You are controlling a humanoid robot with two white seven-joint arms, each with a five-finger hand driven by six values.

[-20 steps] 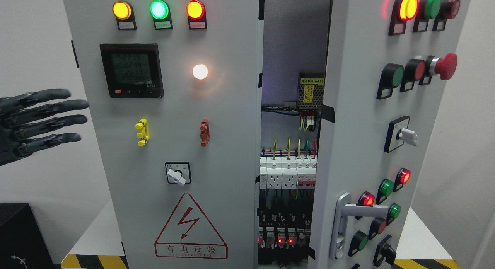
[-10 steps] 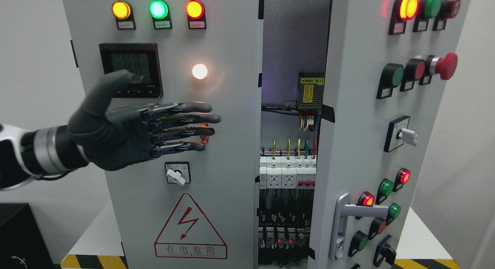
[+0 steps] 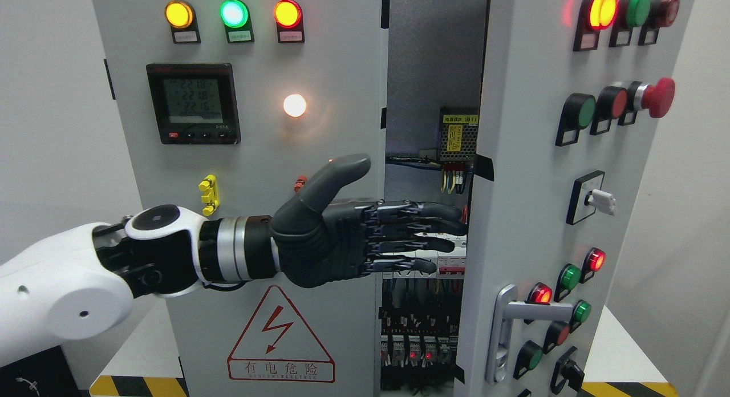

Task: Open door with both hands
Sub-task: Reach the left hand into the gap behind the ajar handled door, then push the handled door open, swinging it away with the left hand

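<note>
Left hand (image 3: 342,237): open, four fingers (image 3: 416,229) extended straight and held close together, thumb raised clear above them. It grips nothing. The fingertips reach into the gap between the two cabinet doors, ending just short of, or at, the inner edge of the right door (image 3: 513,186); contact cannot be confirmed from this view.

The right door stands ajar, swung toward the camera, its lever handle (image 3: 513,323) low on the panel and untouched. The left door (image 3: 256,157) appears closed and flat to the cabinet. Between them a tall vertical opening exposes the interior: a power supply module (image 3: 459,137) up high, a row of sockets and breakers (image 3: 447,260) partly behind the fingers, and further breakers (image 3: 416,348) with red indicator lights below. The gap is clear above and below the hand.

Arm pose: the left forearm (image 3: 57,288) enters from the lower left and runs roughly level across the front of the left door, wrist (image 3: 228,248) straight, palm turned partly toward the camera. It passes below the digital meter (image 3: 194,103) and above the warning triangle (image 3: 279,337).

The cabinet stands on a white bench (image 3: 142,345) with a yellow-and-black striped edge.

Right hand: out of view.
</note>
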